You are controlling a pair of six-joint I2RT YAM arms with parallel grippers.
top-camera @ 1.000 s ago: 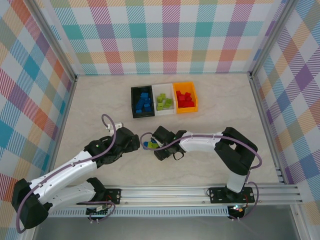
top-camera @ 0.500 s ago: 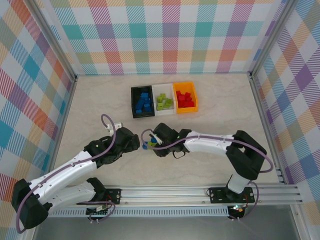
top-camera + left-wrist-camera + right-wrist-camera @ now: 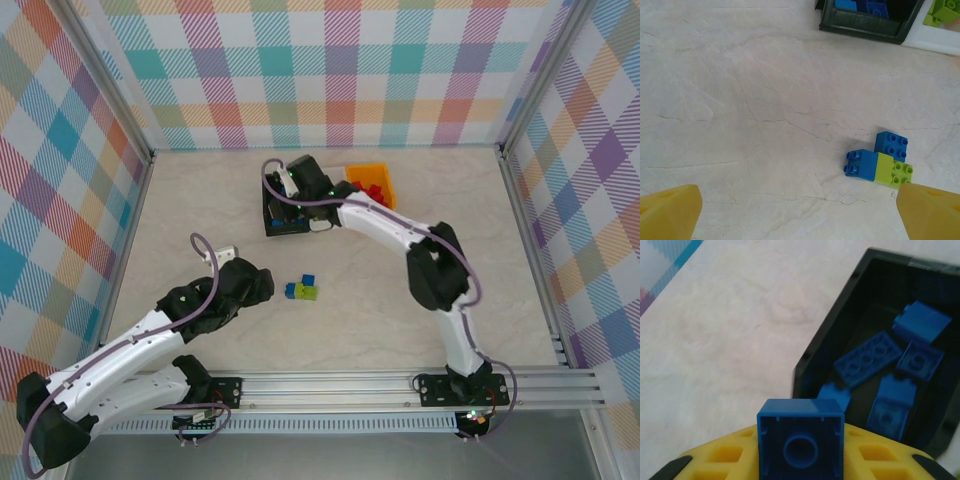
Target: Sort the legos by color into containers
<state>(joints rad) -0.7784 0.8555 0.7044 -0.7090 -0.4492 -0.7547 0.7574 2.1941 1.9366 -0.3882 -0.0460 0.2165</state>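
White bin (image 3: pixel 940 44) just right of black bin (image 3: pixel 268 228), largely hidden under right arm from above; orange bin (image 3: pixel 378 172) partly covered too. Right gripper (image 3: pixel 800 462) over black bin's left rim, pinching a blue brick (image 3: pixel 801 435); more blue bricks inside. Left gripper (image 3: pixel 800 220) spread wide, yellow fingertips (image 3: pixel 670 212) cut off at frame corners. Three loose bricks (image 3: pixel 880 160) on table (image 3: pixel 740 100), well apart from black bin on its near side, open room around.
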